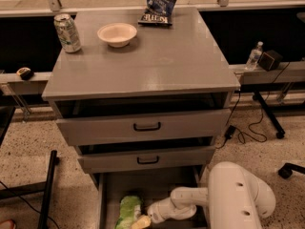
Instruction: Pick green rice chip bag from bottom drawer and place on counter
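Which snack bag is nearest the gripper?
The crinkly light-green bag in the grey bottom drawer, beside the gripper; the dark blue bag sits on the grey counter.

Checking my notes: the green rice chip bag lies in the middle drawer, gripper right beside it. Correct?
Wrong drawer: the camera view shows the green rice chip bag in the open bottom drawer, with the gripper right beside it.
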Robot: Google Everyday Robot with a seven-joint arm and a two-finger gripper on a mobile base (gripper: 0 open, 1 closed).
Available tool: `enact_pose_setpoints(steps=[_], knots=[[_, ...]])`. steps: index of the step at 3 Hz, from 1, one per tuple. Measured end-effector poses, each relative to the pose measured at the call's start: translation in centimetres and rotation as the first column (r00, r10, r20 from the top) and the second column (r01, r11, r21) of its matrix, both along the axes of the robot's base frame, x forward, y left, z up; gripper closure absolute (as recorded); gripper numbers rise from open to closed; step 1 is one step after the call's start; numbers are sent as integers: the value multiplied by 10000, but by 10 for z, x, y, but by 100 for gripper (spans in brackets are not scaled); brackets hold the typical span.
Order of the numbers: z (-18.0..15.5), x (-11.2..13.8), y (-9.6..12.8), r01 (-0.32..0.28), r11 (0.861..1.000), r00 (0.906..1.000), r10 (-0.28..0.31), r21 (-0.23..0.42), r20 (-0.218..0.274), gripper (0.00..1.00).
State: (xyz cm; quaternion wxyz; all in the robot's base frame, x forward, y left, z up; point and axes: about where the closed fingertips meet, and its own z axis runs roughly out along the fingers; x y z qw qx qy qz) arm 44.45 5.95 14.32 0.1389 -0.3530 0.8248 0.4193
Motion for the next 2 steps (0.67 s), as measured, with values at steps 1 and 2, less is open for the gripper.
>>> enact_pose_setpoints(steps=[1, 2], knots=[[-2, -1, 9, -231, 9989, 9997, 236, 407, -107, 41], [-1, -2, 18, -548, 9936, 9983, 565, 992, -145, 64]])
